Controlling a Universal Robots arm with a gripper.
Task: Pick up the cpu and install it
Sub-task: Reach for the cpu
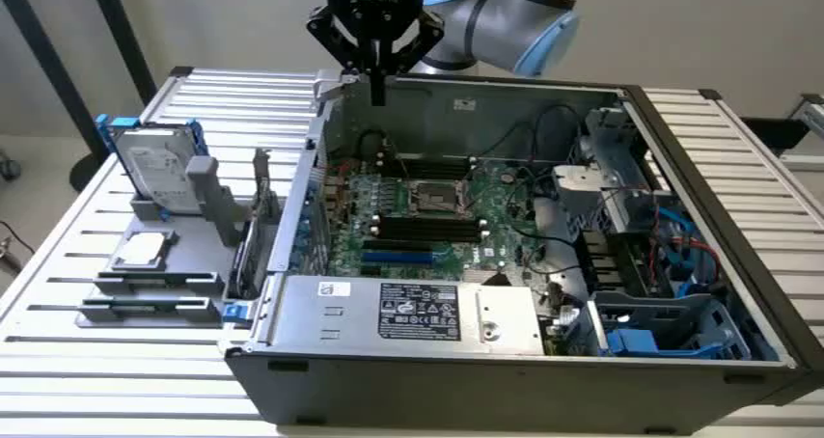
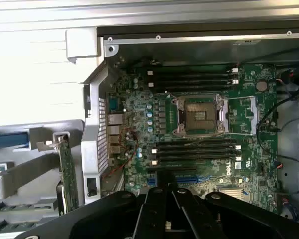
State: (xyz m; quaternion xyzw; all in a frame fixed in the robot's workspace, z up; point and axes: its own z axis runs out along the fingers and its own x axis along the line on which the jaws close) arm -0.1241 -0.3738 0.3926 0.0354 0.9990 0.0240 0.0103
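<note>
Gripper [image 1: 377, 93] hovering above motherboard in open computer case [image 1: 515, 380], jaws together, cpu [image 1: 142, 250] lying flat on grey rack [image 1: 149, 308] beside case, motherboard socket [image 2: 199, 115] uncovered.

- motherboard [image 1: 431, 202]: green, with black memory slots [image 1: 412, 228] (one blue slot [image 1: 393, 260] nearer)
- cpu [image 1: 142, 250]: dull silver-grey
- hard drive [image 1: 152, 173]: silver, with blue brackets [image 1: 119, 124]
- power supply [image 1: 508, 313]: silver, with a black label [image 1: 419, 311] printed white
- gripper [image 1: 377, 95]: black
- table [image 1: 77, 380]: white, slatted
</note>
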